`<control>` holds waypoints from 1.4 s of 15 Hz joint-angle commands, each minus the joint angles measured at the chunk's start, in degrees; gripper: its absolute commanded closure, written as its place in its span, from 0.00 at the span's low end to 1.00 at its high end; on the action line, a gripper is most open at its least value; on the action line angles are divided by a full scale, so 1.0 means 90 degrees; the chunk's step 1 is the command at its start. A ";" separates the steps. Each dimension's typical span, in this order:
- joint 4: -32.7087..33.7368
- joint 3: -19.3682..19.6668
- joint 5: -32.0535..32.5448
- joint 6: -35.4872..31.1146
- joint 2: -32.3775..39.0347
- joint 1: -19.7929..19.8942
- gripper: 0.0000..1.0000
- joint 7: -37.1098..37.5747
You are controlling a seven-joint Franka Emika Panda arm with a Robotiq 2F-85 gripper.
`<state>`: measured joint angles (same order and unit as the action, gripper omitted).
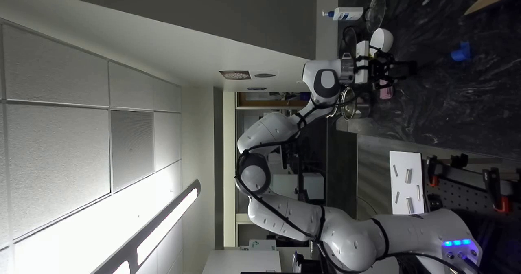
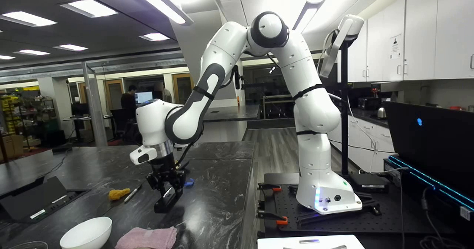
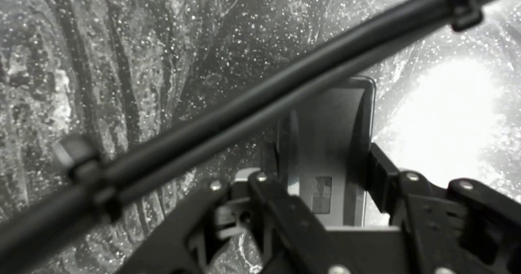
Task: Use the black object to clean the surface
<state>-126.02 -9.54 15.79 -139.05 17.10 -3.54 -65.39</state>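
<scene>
Over the countertop (image 2: pixel 218 204), the arm (image 2: pixel 270 25) arches down, gripping the black object (image 3: pixel 338 123).

White bowl (image 2: pixel 86 234), pink cloth (image 2: pixel 148 238) on dark countertop (image 2: pixel 218 204)

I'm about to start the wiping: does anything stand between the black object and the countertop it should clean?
Nothing visible stands between the black object, held in the gripper, and the countertop beneath it. The pink cloth and blue item lie apart, likely mattering only for a wider wipe; the object's underside is hidden.
</scene>
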 commanded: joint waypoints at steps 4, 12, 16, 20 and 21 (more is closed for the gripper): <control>-0.0345 0.0204 0.0150 -0.0070 -0.0139 0.0041 0.71 -0.0108; -0.0641 0.0323 0.0273 -0.0027 -0.0215 0.0125 0.71 -0.0127; -0.0602 0.0543 0.0656 -0.0092 -0.0067 0.0054 0.71 0.0235; -0.0439 0.0629 0.0885 -0.0140 0.0055 0.0016 0.71 0.0726; -0.0423 0.0618 0.0899 -0.0118 0.0070 0.0016 0.71 0.0789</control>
<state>-130.24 -4.63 22.05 -139.24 17.13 -2.75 -61.77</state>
